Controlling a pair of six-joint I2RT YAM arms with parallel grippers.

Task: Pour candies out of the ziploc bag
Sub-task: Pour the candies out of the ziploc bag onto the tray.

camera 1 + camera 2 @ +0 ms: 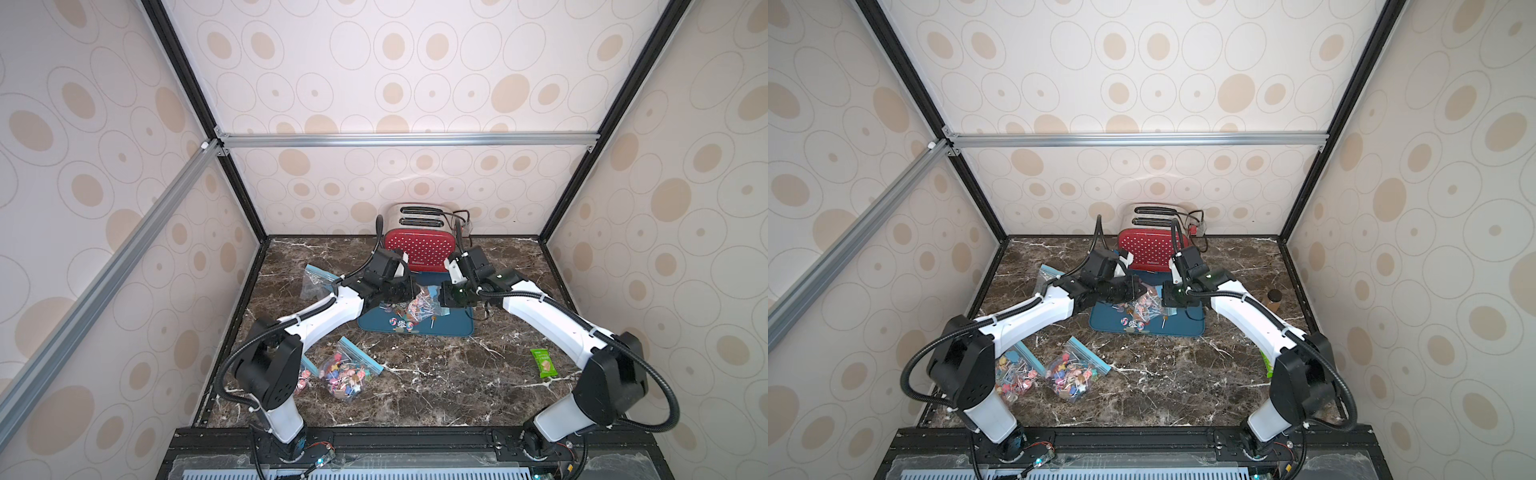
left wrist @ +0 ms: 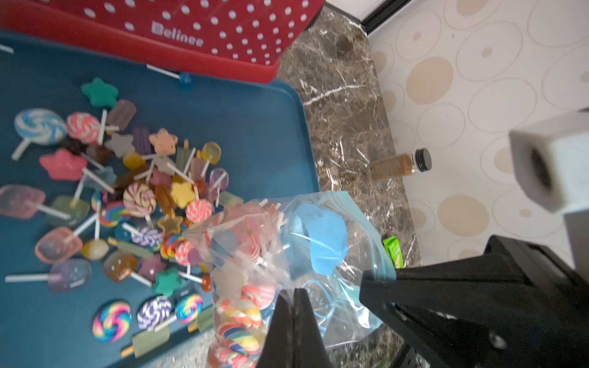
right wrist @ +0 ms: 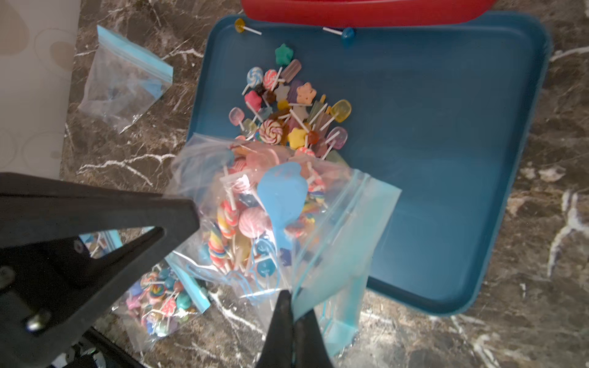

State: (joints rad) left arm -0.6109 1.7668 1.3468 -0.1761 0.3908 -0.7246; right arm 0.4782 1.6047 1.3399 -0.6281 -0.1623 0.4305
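Slanting ziploc bag (image 3: 280, 191) points toward tray (image 3: 446, 159)

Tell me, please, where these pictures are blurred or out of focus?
Left wrist view: the left gripper and held ziploc bag are soft, the poured candies sharper. Right wrist view: the bag and tray look smeared. Both top views: even light, fairly sharp.

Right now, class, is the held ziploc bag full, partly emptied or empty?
Partly emptied: candies lie piled on the blue tray, and many more show inside the bag.
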